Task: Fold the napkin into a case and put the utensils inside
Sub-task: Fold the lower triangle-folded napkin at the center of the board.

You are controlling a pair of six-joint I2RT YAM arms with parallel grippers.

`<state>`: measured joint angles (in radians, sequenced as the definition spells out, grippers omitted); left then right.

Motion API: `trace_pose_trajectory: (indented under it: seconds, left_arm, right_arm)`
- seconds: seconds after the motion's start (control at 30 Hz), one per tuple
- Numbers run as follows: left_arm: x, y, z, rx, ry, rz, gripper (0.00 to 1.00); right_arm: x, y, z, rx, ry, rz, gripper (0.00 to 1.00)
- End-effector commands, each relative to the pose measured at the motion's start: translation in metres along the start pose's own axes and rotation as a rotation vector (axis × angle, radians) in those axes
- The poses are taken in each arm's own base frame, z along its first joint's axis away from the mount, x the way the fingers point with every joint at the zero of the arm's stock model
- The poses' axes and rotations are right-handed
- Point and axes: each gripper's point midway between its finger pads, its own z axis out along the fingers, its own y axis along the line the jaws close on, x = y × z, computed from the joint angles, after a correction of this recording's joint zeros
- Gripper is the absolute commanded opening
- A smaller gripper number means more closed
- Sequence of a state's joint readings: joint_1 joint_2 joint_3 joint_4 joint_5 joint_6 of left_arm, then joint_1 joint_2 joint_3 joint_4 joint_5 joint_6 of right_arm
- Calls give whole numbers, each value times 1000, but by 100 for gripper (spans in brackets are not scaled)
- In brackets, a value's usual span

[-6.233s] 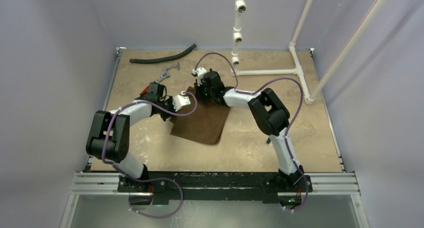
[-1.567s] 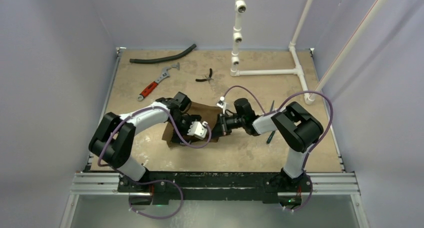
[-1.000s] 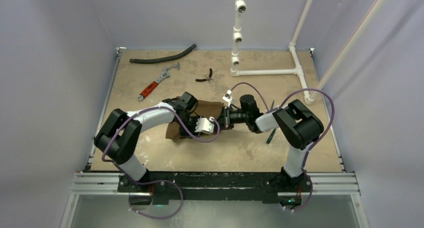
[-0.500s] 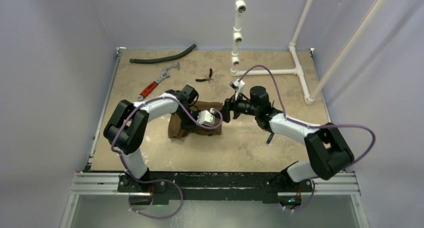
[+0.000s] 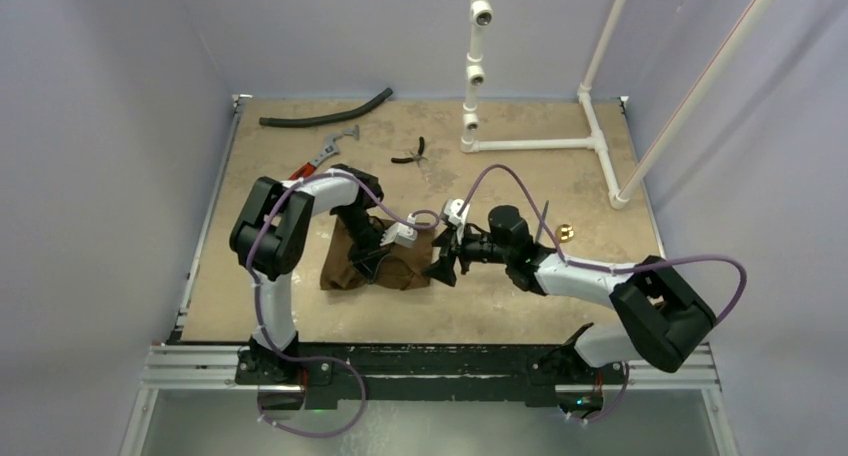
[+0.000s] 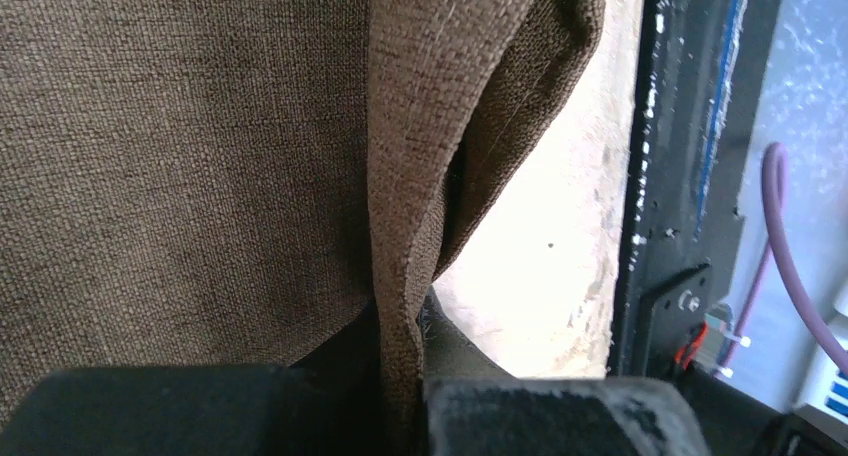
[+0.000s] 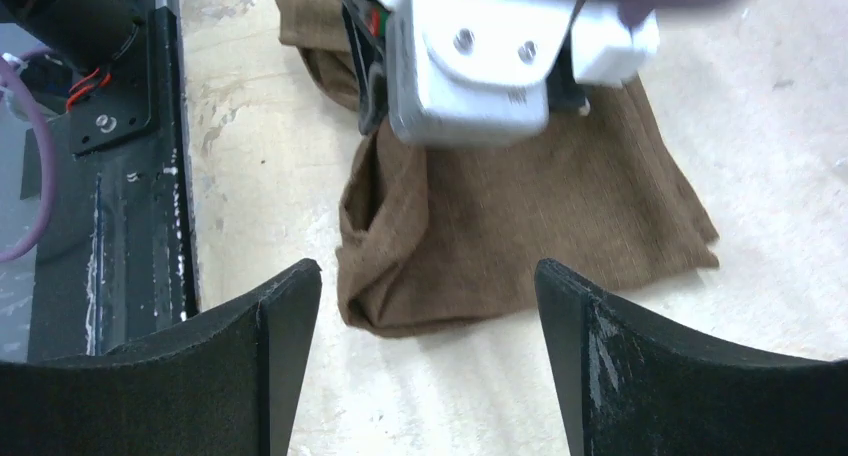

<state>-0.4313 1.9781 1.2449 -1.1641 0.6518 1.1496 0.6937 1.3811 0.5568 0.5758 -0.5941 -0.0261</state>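
The dark-brown napkin (image 5: 350, 268) lies folded and rumpled mid-table. My left gripper (image 5: 383, 253) reaches down over it from behind. In the left wrist view it (image 6: 404, 401) is shut on an upright fold of the napkin (image 6: 180, 156). My right gripper (image 5: 441, 267) hovers just off the cloth's right edge. Its black fingers (image 7: 285, 311) stand wide open with nothing between them, facing the napkin (image 7: 560, 206) and the left wrist's white housing (image 7: 470, 66). One thin dark utensil (image 5: 546, 216) pokes out behind the right arm; the other utensils are hidden.
At the back lie a black hose (image 5: 325, 113), a wrench (image 5: 328, 148) partly under the left arm, and small black pliers (image 5: 410, 156). A white pipe frame (image 5: 540, 144) stands back right. A small brass object (image 5: 565, 231) sits behind the right arm. The black front rail (image 5: 430, 361) borders the table.
My left gripper has shut on a fold of the napkin and dragged it a little toward the front. My right gripper has let go, opened wide and moved up and toward the front.
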Motion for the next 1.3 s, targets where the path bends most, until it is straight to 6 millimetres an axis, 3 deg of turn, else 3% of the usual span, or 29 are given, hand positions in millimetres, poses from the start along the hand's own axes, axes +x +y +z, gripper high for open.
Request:
trace_pose_trajectory:
  seconds: [0.0,0.2,0.4,0.8,0.93,1.03,1.17,1.27]
  left_arm:
    - [10,-17,-3,94,22,6,0]
    - [15,-13,-3,100,41,-9,0]
    - [13,-11,-5,83,31,-3,0]
    - [12,-10,-11,67,42,26,0]
    - [12,-12,-13,68,48,36,0]
    - [15,-13,-14,64,59,44,0]
    - [19,-16,-15,43,73,67,0]
    - [18,-14,-17,24,72,78,0]
  right_arm:
    - [-22,15,-4,-44,-159,-6,81]
    - [1,48,12,-146,-131,-2,80]
    - [15,63,25,-150,-189,9,77]
    - [6,50,51,-102,-336,-47,72]
    - [13,38,57,-50,-324,-23,69]
    - [20,32,57,-13,-290,6,67]
    - [22,27,42,52,-287,47,68]
    - [21,33,41,23,-291,37,72]
